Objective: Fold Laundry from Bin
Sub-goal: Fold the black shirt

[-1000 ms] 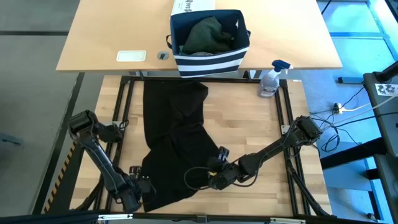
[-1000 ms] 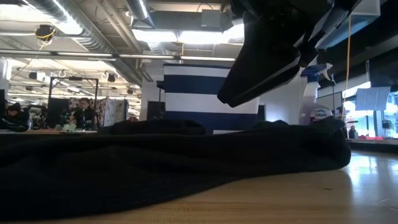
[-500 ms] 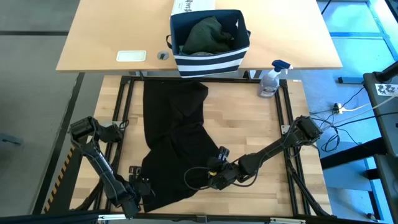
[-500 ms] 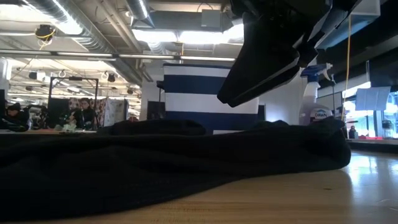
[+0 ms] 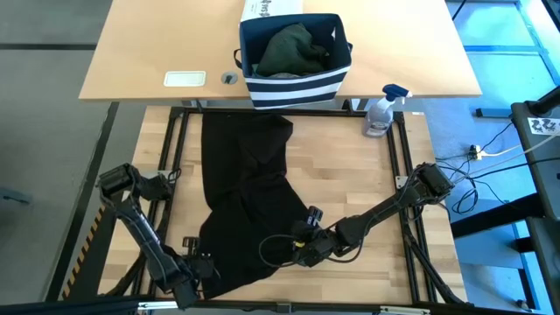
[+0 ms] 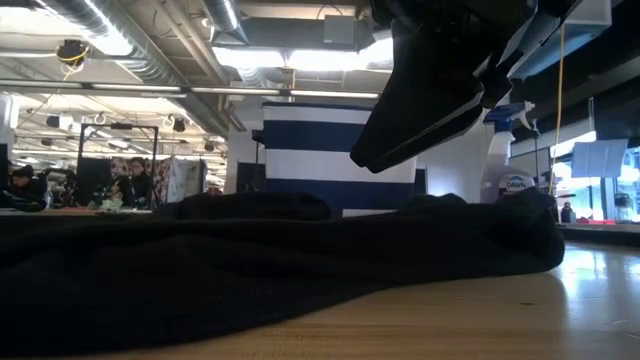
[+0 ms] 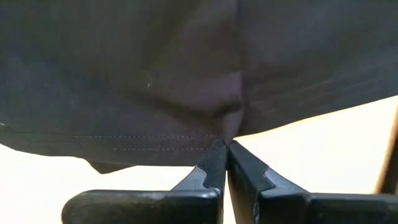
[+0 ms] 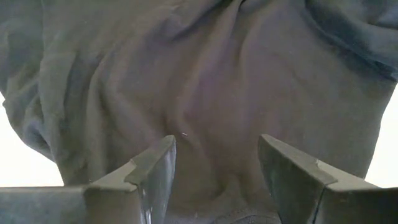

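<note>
Left gripper shifted nearer, pinching black garment hem, right gripper spread, fabric hiding table

2 dark jointed arms, blk cables.

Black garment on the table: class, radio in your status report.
Left gripper shut on the black garment's near hem. Right gripper open over its right edge. Dark green laundry in the bin. Nothing in the way.
</note>
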Controlling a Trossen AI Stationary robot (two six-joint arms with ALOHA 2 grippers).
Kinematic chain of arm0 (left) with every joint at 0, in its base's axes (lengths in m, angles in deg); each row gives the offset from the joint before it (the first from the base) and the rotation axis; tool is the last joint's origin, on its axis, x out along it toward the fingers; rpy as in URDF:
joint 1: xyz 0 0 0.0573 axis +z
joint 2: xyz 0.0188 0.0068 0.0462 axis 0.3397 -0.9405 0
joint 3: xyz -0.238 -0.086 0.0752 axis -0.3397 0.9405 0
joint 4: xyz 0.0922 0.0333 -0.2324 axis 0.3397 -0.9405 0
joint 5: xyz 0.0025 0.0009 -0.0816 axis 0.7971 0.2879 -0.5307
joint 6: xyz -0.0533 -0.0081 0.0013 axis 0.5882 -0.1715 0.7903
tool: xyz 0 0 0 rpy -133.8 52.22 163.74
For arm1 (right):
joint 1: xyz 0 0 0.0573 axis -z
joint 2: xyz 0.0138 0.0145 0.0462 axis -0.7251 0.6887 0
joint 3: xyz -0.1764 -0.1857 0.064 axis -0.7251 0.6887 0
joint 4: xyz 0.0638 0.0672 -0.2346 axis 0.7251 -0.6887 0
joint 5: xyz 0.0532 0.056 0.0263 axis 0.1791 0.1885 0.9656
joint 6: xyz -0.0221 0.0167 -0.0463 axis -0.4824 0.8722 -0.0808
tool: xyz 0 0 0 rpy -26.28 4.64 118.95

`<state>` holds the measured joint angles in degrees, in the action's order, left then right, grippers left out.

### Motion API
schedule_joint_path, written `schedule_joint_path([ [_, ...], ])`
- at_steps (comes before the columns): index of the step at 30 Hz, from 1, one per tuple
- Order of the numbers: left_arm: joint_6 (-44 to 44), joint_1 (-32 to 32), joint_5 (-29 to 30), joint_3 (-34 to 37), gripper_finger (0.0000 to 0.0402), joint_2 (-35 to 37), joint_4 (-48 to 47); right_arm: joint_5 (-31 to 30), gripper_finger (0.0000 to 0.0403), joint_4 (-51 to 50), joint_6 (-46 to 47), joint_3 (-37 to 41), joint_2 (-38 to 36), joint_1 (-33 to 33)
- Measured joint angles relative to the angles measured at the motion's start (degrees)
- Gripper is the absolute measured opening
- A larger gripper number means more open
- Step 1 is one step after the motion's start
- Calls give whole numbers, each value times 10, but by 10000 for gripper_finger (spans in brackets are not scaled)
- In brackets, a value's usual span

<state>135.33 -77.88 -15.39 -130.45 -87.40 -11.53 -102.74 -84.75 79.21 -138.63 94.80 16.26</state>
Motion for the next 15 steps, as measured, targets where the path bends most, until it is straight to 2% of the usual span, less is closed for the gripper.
schedule_joint_path([
  [8, -14, 14, 20, -121, 2, 1, -102, 0, 229, 0, 0, 0, 0, 0],
  [15, -11, 14, 23, -204, 1, 1, -118, -2, 229, -1, -1, 0, 0, 0],
])
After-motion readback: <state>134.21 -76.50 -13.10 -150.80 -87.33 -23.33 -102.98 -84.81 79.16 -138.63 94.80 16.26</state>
